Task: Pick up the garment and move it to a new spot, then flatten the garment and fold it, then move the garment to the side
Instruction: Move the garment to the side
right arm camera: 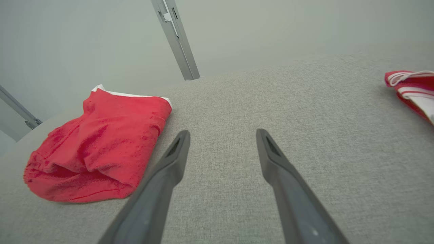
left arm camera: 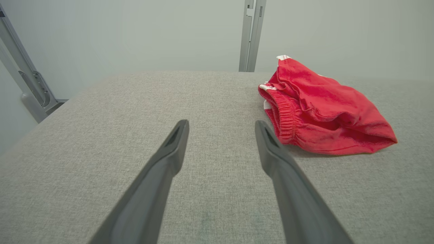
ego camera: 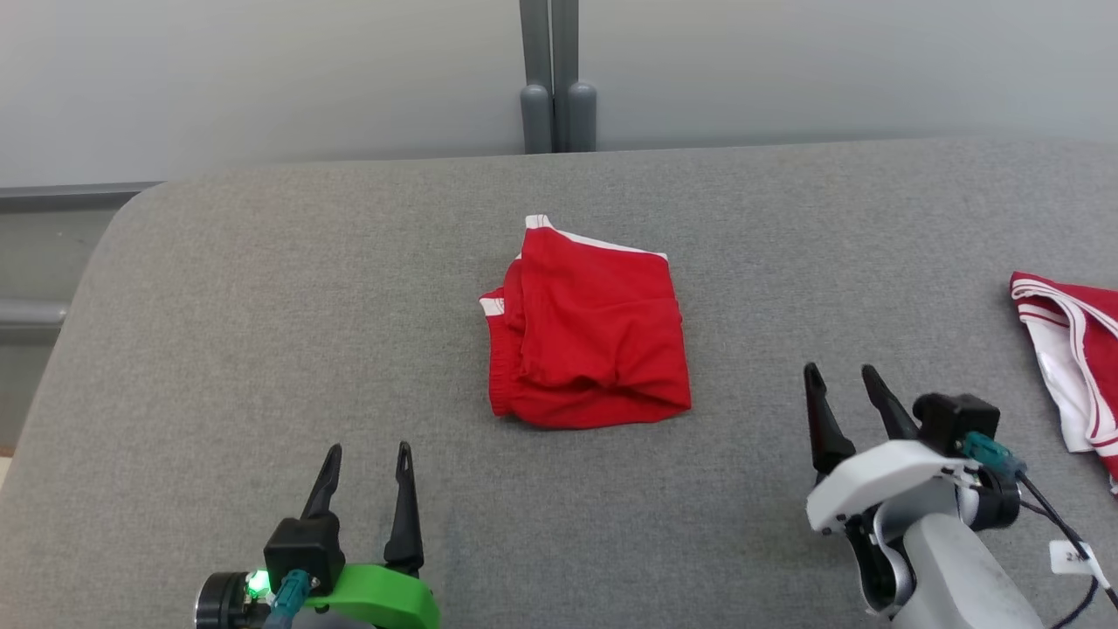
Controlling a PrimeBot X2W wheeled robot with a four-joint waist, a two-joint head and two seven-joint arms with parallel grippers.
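The garment [ego camera: 590, 332] is a pair of red shorts with white trim, lying folded into a rough square in the middle of the grey table [ego camera: 262, 306]. It also appears at the right of the left wrist view as the red garment [left arm camera: 322, 112] and at the left of the right wrist view as the same garment [right arm camera: 98, 145]. My left gripper [ego camera: 367, 456] is open near the front edge, down and to the left of the garment, holding nothing. My right gripper [ego camera: 843, 374] is open to the garment's right, also apart from it.
A second red and white striped cloth [ego camera: 1074, 367] lies at the table's right edge, also visible as the striped cloth [right arm camera: 412, 88]. A grey post [ego camera: 552, 79] stands behind the table against the pale wall. The table's left corner is rounded.
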